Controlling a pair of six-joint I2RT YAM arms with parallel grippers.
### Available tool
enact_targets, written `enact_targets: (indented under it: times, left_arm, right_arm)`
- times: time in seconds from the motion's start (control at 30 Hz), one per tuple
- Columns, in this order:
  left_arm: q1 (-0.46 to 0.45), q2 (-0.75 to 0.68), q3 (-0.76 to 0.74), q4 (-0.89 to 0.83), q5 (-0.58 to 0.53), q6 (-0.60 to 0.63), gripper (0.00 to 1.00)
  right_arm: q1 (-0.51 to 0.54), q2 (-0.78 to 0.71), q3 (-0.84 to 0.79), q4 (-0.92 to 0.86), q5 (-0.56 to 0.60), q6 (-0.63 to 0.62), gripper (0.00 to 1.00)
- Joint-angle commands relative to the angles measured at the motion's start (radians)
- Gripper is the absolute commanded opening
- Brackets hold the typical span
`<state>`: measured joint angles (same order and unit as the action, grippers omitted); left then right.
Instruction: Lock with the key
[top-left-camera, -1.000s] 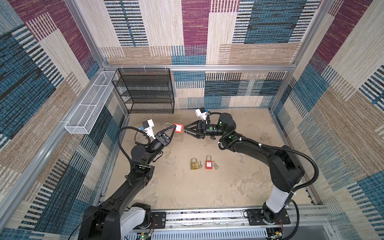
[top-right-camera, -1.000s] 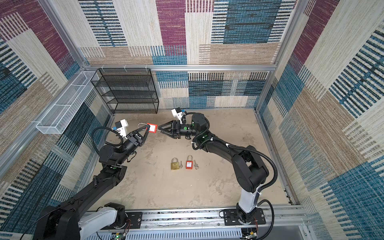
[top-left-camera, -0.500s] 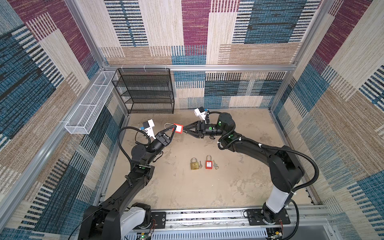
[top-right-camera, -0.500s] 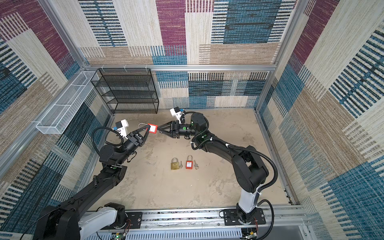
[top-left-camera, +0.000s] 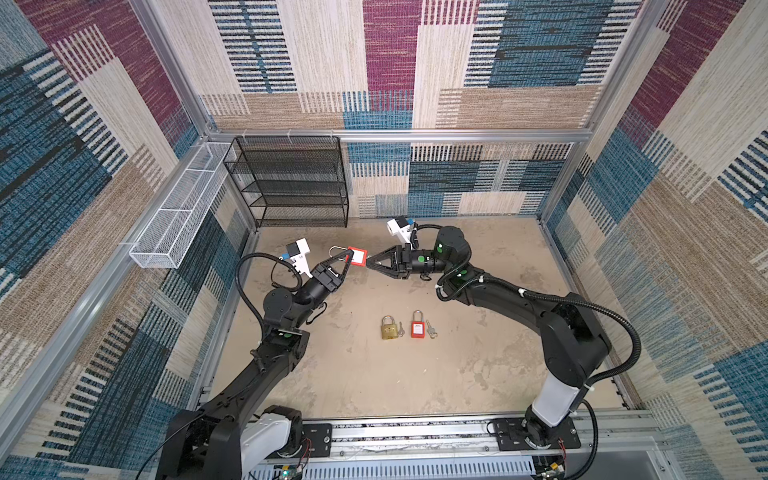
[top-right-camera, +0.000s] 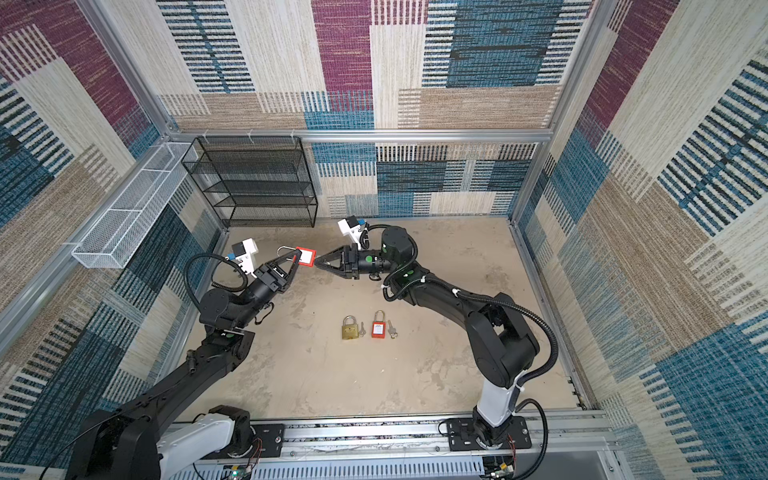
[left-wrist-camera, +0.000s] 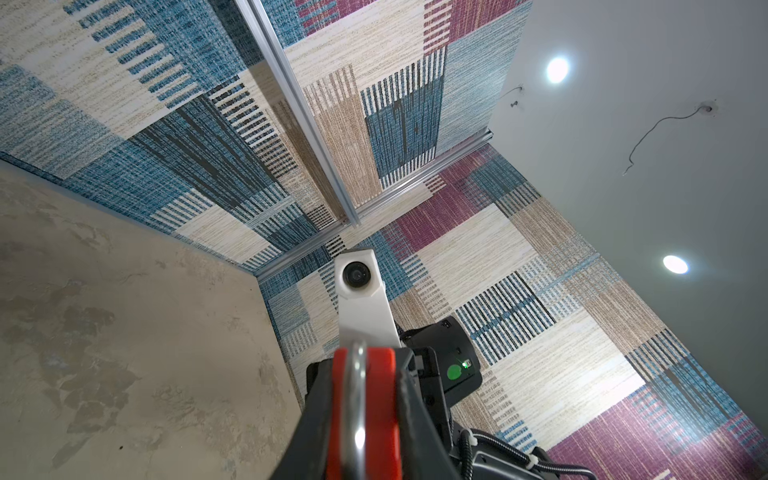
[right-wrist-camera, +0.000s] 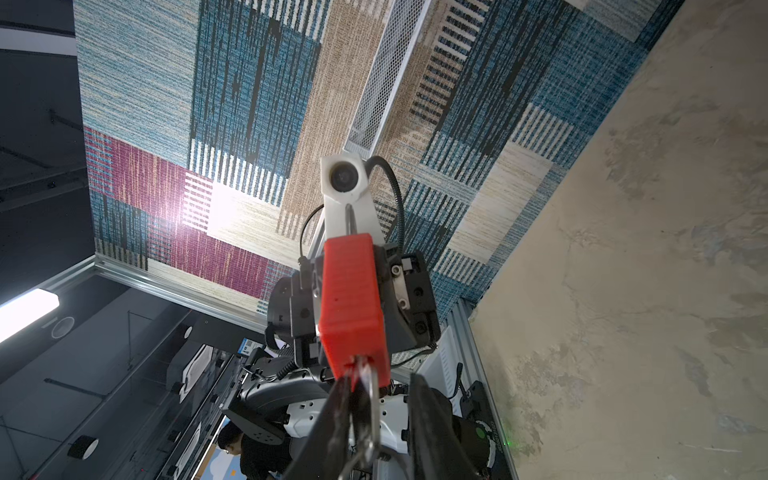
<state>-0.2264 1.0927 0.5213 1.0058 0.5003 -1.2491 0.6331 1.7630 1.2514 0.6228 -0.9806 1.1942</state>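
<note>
We see a mottled beige tabletop enclosed by patchwork woven panels. At centre frame the left gripper pinches a red plastic padlock; whether the right gripper grips anything we cannot tell.

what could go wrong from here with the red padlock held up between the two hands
1. The key sits off-centre between the fingers of the right hand, with a gap on one side; closing may bend it sideways or slip off.
2. The left hand holds the red padlock in mid-air by its body only; a hard twist could rotate or drop it.
</note>
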Motion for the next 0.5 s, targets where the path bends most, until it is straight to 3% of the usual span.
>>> enact_targets:
  times: [0.0,0.47]
  left_arm:
    - [0.001,-0.002,0.010,0.041,-0.005,0.016,0.00]
    - [0.001,-0.003,0.014,0.005,-0.019,-0.004,0.00]
  right_arm:
    - [0.002,-0.008,0.009,0.016,-0.007,-0.019,0.22]
    - [0.004,-0.029,0.012,-0.013,0.021,-0.116,0.00]
